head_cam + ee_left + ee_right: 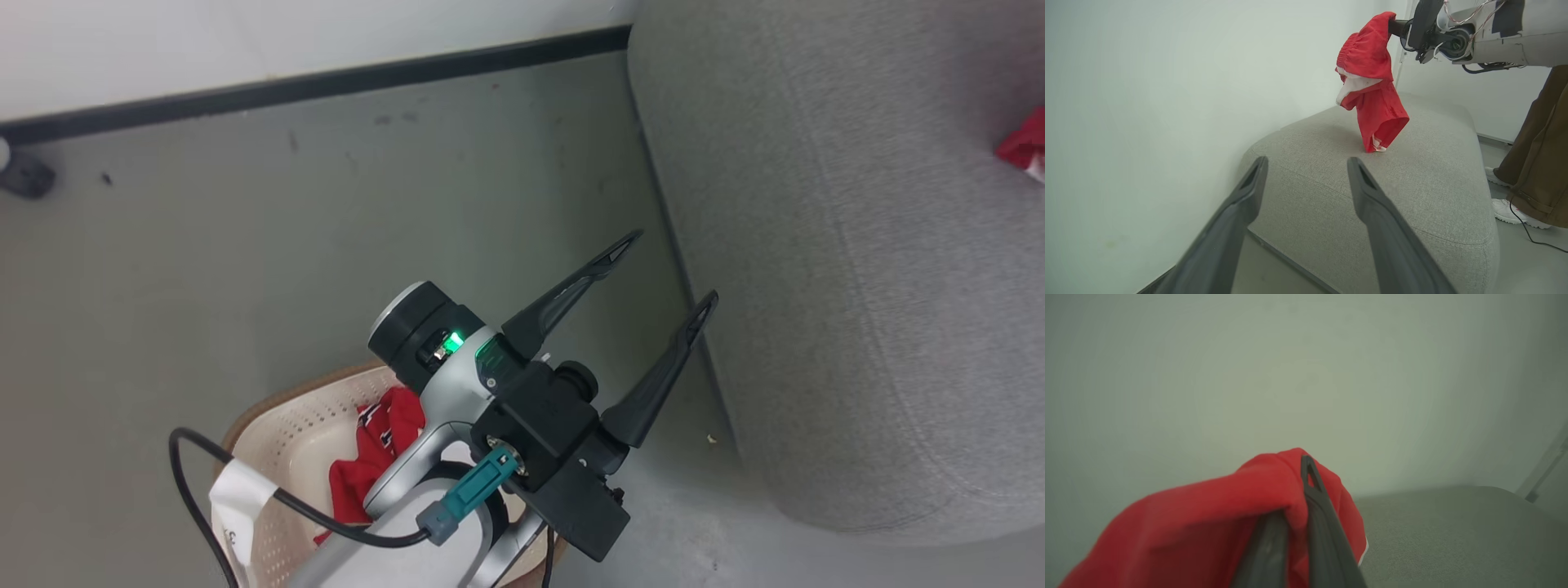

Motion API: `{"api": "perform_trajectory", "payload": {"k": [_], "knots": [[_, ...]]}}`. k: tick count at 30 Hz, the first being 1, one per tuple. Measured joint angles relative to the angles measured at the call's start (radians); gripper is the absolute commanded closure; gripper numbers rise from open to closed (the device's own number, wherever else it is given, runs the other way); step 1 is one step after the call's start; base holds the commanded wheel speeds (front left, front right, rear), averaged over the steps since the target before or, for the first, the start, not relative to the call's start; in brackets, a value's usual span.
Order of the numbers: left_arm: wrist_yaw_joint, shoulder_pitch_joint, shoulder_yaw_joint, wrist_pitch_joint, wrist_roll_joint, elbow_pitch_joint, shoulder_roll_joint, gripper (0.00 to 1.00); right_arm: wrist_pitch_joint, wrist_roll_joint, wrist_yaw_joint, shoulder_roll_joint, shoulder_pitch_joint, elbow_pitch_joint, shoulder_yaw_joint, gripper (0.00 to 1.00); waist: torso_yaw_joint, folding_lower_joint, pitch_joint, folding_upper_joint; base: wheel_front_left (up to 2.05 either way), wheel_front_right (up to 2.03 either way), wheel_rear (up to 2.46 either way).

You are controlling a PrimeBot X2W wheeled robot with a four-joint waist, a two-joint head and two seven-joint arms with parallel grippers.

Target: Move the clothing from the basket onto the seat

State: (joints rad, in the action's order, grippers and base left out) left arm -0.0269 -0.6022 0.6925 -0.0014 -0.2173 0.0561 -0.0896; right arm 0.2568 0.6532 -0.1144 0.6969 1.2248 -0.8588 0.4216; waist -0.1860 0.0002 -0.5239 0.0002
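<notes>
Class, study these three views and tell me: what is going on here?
The right gripper, jaws shut, holds a red garment hanging over the grey seat, its lower end at or just above the cushion. The left gripper is open and empty over the floor between the basket and the seat. More red clothing lies in the basket. A person's legs stand beside the seat.

Basket (287, 431) perhaps half hidden, cropped.
</notes>
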Motion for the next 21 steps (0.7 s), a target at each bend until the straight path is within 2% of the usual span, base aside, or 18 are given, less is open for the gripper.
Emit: {"api": "perform_trajectory", "payload": {"k": [4,11,20,21], "knots": [[-0.002,-0.016,0.004,0.008,0.001,-0.001,0.001,0.00,0.000,-0.004,0.001,-0.009,0.000,-0.039,-0.006,1.00,0.025,-0.0001,-0.043,0.0000,0.00,0.00,0.00],[-0.010,-0.036,0.008,0.008,0.017,-0.011,0.001,0.00,0.000,-0.016,0.002,-0.073,-0.012,-0.104,-0.003,1.00,0.056,0.0000,-0.093,0.0000,0.00,0.00,0.00],[-0.017,-0.047,0.011,-0.002,0.026,-0.030,0.001,0.00,0.000,-0.008,0.010,-0.122,-0.076,-0.184,-0.032,1.00,0.057,-0.0002,-0.104,-0.0001,0.00,0.00,0.00],[-0.017,-0.046,0.008,-0.002,0.026,-0.031,-0.001,0.00,0.000,-0.003,0.010,-0.130,-0.077,-0.184,-0.037,0.67,0.055,-0.0002,-0.103,-0.0001,0.00,0.00,0.00]]}}
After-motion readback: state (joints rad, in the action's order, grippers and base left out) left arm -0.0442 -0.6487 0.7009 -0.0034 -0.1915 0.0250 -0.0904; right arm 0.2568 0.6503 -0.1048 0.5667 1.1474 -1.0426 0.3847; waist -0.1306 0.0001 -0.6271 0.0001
